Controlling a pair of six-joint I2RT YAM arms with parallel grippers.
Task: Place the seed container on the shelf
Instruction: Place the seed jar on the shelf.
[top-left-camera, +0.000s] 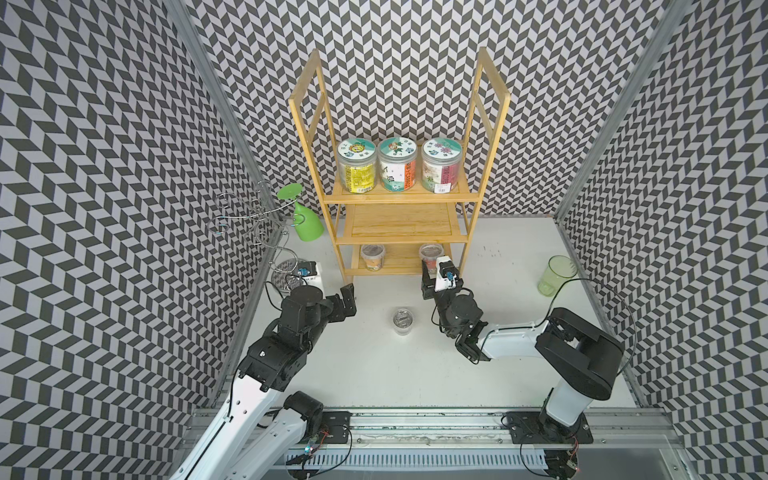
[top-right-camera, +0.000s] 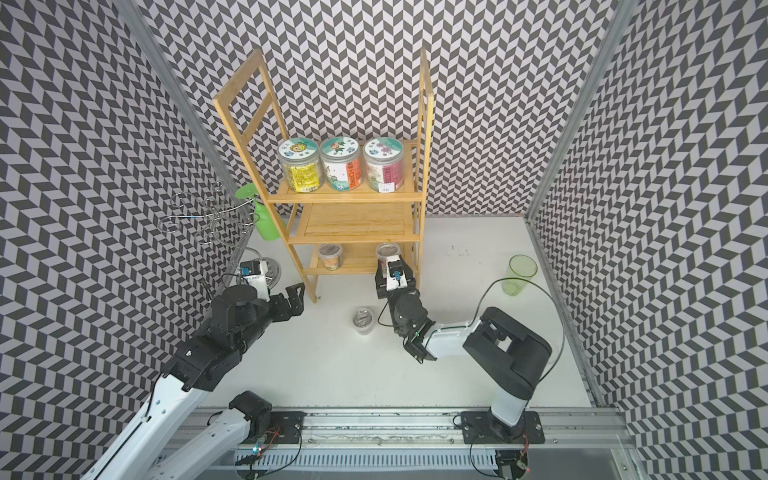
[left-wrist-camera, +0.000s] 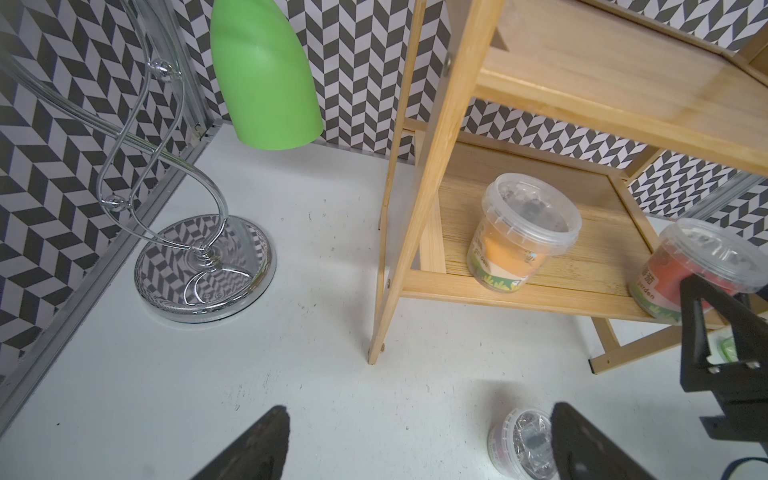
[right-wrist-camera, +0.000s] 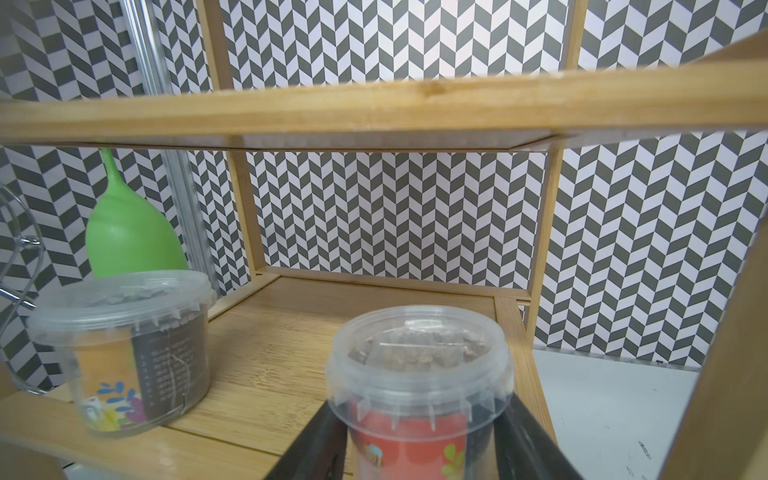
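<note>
While the red seed container (right-wrist-camera: 419, 365) sits on the shelf (right-wrist-camera: 270, 353), our right gripper (right-wrist-camera: 419, 424) pinches it. Left gripper (left-wrist-camera: 417, 415) gapes; withdrawal remains.

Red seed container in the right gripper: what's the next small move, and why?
Probably ease the red seed container slightly deeper onto the bottom tier of the shelf: the right gripper grips it at the front rail, with bare board behind.

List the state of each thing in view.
Red-labelled clear plastic seed tub: lidded, gripped, on bamboo shelf, bottom tier.
Right hand: shut on it.
Left hand: open, empty.
Orange-labelled clear tub: lidded, upright, bottom tier.
Clear tub on table: lidded, upright.
Green plastic wine glass: hanging inverted.
</note>
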